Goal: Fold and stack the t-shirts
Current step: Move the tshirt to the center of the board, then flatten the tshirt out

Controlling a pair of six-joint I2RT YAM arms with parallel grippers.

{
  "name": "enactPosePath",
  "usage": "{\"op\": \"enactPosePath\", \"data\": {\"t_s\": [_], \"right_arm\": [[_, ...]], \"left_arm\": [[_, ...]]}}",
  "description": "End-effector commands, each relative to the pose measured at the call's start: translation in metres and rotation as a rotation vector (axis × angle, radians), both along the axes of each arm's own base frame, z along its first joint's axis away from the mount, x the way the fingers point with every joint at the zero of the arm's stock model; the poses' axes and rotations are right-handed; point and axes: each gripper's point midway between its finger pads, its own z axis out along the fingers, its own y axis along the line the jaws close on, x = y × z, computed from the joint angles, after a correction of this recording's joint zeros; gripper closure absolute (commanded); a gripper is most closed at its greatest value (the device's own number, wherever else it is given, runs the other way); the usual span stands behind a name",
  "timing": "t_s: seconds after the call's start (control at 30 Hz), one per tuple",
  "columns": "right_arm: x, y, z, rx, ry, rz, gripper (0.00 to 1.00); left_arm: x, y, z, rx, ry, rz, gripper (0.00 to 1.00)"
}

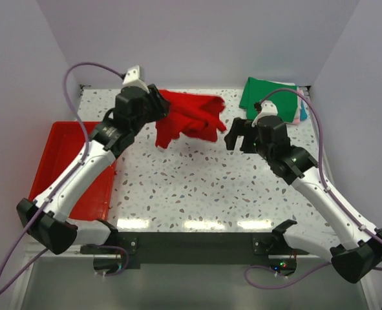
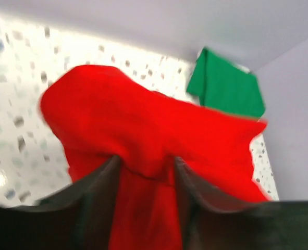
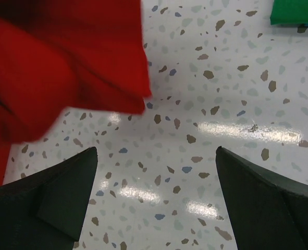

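The bright red t-shirt (image 1: 191, 119) hangs crumpled over the back middle of the table, held up by my left gripper (image 1: 161, 106), which is partly open around its cloth (image 2: 143, 172). In the left wrist view the red cloth (image 2: 143, 135) fills the space between the fingers. A folded green t-shirt (image 1: 266, 93) lies at the back right, on top of a stack with pink and teal edges (image 1: 300, 115); it also shows in the left wrist view (image 2: 224, 83). My right gripper (image 1: 239, 135) is open and empty above bare table, just right of the red shirt (image 3: 65, 67).
A rigid red plastic tray (image 1: 58, 158) sits at the table's left edge under my left arm. White walls close the back and both sides. The speckled tabletop (image 1: 197, 187) runs to the near edge.
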Motion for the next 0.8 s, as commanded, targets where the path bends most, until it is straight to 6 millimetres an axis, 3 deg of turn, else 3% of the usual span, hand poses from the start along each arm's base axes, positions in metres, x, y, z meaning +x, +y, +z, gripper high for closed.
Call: {"op": "enactPosePath", "data": {"t_s": [0.0,0.07,0.1,0.17,0.27,0.3,0.33,0.4,0.43,0.6,0.77], "right_arm": [[-0.001,-0.015,-0.008,-0.042,0.009,-0.061,0.01],[-0.001,-0.017,-0.021,-0.063,0.034,-0.071,0.01],[0.002,-0.017,-0.029,-0.084,0.05,-0.073,0.01],[0.006,-0.014,-0.043,-0.099,0.07,-0.07,0.01],[0.019,-0.004,-0.07,-0.12,0.12,-0.064,0.01],[0.024,0.0,-0.075,-0.116,0.13,-0.064,0.01],[0.033,0.008,-0.09,-0.121,0.153,-0.056,0.01],[0.044,0.018,-0.098,-0.114,0.168,-0.049,0.01],[0.052,0.023,-0.116,-0.131,0.201,-0.05,0.02],[0.072,0.048,-0.135,-0.122,0.239,-0.017,0.13],[0.068,0.027,-0.155,-0.187,0.249,-0.103,0.14]], "left_arm": [[0.004,-0.013,-0.085,0.012,0.142,-0.046,0.45],[0.001,-0.012,-0.112,0.019,0.202,-0.073,0.29],[0.001,-0.004,-0.133,0.025,0.235,-0.07,0.27],[-0.004,-0.005,-0.153,0.013,0.279,-0.098,0.25],[-0.009,0.0,-0.189,0.01,0.344,-0.076,0.27],[-0.009,0.005,-0.21,0.019,0.392,-0.054,0.29],[-0.009,0.007,-0.218,0.026,0.412,-0.048,0.3],[-0.005,0.011,-0.231,0.029,0.44,-0.039,0.37],[-0.003,0.011,-0.242,0.036,0.463,-0.035,0.39],[0.003,-0.006,-0.256,0.013,0.475,-0.108,0.5],[-0.005,-0.055,-0.247,0.028,0.432,-0.296,0.52]]}}
